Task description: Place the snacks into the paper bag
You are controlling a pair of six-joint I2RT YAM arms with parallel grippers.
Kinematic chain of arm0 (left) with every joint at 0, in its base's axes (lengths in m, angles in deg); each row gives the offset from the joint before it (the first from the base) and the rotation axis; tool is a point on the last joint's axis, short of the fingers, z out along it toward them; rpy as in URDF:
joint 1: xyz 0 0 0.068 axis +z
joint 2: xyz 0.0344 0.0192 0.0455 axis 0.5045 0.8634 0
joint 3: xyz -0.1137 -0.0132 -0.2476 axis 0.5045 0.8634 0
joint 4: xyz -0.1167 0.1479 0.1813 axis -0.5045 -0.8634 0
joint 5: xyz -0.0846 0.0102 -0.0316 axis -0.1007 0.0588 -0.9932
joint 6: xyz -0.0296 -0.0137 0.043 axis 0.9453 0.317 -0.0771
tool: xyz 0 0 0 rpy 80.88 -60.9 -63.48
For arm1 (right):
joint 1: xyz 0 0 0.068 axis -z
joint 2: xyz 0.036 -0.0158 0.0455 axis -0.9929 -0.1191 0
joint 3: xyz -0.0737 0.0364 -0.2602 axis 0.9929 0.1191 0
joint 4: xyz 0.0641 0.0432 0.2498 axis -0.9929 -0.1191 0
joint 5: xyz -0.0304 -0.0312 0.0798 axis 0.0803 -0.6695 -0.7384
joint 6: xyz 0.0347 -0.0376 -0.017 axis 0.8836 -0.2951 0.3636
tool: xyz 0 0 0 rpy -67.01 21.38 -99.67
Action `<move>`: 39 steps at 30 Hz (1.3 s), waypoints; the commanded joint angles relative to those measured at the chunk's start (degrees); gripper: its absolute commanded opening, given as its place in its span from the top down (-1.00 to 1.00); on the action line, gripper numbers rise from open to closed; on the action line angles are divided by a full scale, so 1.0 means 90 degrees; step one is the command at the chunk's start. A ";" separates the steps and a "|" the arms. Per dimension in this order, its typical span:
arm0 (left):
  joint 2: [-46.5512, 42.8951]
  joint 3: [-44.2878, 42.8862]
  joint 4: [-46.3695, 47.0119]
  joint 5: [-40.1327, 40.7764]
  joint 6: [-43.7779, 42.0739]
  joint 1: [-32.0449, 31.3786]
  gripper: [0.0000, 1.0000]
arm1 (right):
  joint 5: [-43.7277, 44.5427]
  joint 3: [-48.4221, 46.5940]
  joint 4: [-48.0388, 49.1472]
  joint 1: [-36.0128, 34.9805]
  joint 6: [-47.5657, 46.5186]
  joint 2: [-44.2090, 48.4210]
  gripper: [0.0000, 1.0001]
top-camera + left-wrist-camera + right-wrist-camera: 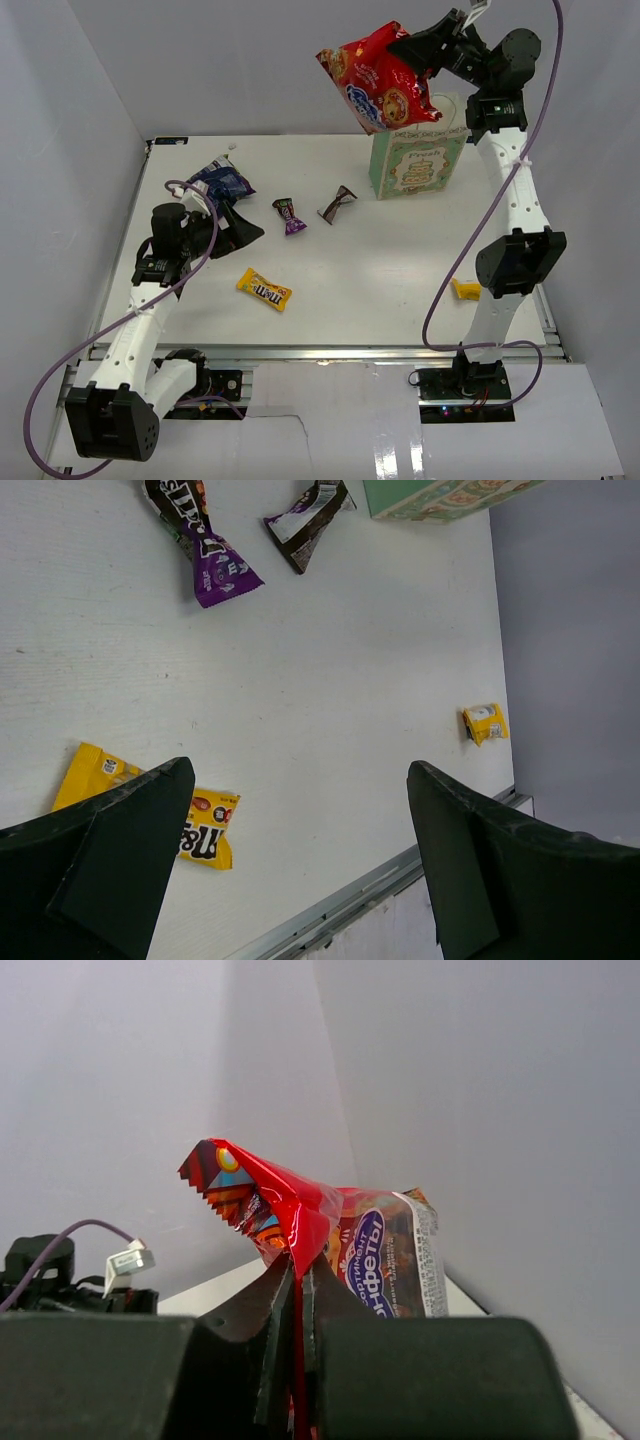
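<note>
My right gripper (418, 52) is shut on a top edge of the big glossy red bag (380, 85), holding it in the air above and a little left of the mint-green paper bag (418, 160). In the right wrist view the red bag (370, 1250) is pinched between the closed jaws of my right gripper (298, 1272). My left gripper (300, 770) hangs open and empty over the table, beside the dark-blue bag (222, 180). On the table lie the yellow M&M's packet (264, 289), the purple candy (290, 215), the brown candy (337, 205) and the small yellow bar (464, 289).
White walls enclose the table on the left, back and right. The metal rail at the near table edge (360, 895) shows in the left wrist view. The right arm's lower link (520, 262) stands over the yellow bar's area.
</note>
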 commanded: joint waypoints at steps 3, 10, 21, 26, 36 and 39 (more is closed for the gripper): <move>-0.0191 0.0095 -0.0037 -0.0062 0.0047 0.0001 -0.96 | 0.0708 -0.0617 0.0713 0.0209 -0.0234 0.0068 0.85; -0.0133 0.0075 -0.0037 -0.0072 0.0038 0.0001 -0.96 | 0.0981 -0.1057 0.0762 0.0404 -0.0498 -0.0127 0.85; -0.0103 0.0114 -0.0037 -0.0082 0.0057 0.0001 -0.96 | 0.1196 -0.1174 0.0782 0.0678 -0.0702 -0.0274 0.85; -0.0084 0.0124 -0.0027 -0.0082 0.0057 0.0001 -0.96 | 0.1313 -0.1233 0.0782 0.0874 -0.0820 -0.0342 0.85; -0.0025 0.0144 0.0002 -0.0121 0.0067 0.0001 -0.96 | 0.1489 -0.1370 0.1026 0.0874 -0.0878 -0.0410 0.85; 0.0004 0.0115 0.0002 -0.0141 0.0067 0.0001 -0.96 | 0.1518 -0.1380 0.1075 0.0874 -0.0888 -0.0469 0.85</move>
